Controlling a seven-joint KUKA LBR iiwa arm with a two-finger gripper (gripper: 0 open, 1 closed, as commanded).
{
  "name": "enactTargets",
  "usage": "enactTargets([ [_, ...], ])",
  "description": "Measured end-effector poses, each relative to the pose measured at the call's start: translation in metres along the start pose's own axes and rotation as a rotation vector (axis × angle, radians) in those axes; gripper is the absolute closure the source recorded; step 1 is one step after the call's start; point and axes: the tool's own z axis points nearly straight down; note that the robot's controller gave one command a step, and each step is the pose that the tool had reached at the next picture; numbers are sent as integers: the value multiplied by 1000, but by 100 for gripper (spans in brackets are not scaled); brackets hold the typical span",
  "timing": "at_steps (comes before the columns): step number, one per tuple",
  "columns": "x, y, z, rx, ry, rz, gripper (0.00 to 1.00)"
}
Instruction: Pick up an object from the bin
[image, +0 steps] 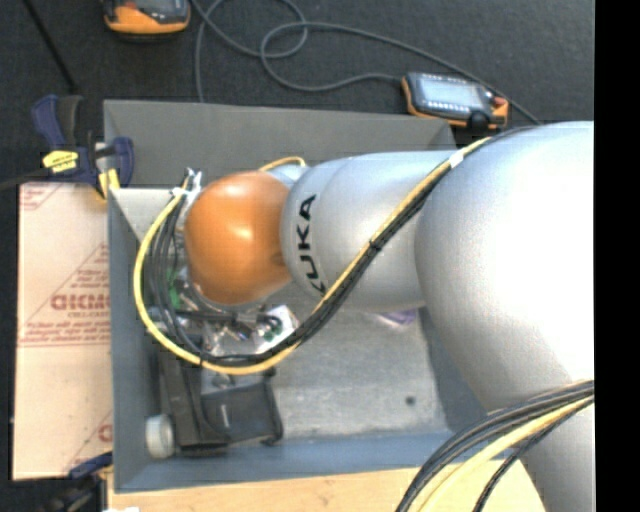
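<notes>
Grey metal bin takes up the middle of the frame, its far wall along the top and its near rim along the bottom; the silver KUKA arm comes in from the right and covers most of the bin's upper half; at the arm's wrist an orange dome-shaped cover sits left of centre, ringed by loops of yellow and black cables; below the cover, in the lower left part of the bin, the black gripper hangs low over the floor, near the left wall; its own body hides what lies beneath it, so whether it stands wide or narrow, or holds anything, cannot be told; a small white round-ended object lies in the lower left corner of the bin, just beside the gripper's left edge, and whether the two touch cannot be told; a pale purple object peeks out from under the arm's lower edge right of centre, mostly hidden, its kind unclear; bare speckled floor stretches to the right of the gripper, with one small dark speck on it, well apart from the gripper.
</notes>
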Motion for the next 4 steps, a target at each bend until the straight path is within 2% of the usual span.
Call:
enactTargets([
  [1,-68,-63,26,-26,34,-8,100],
  [4,-66,-62,23,-17,30,-4,100],
])
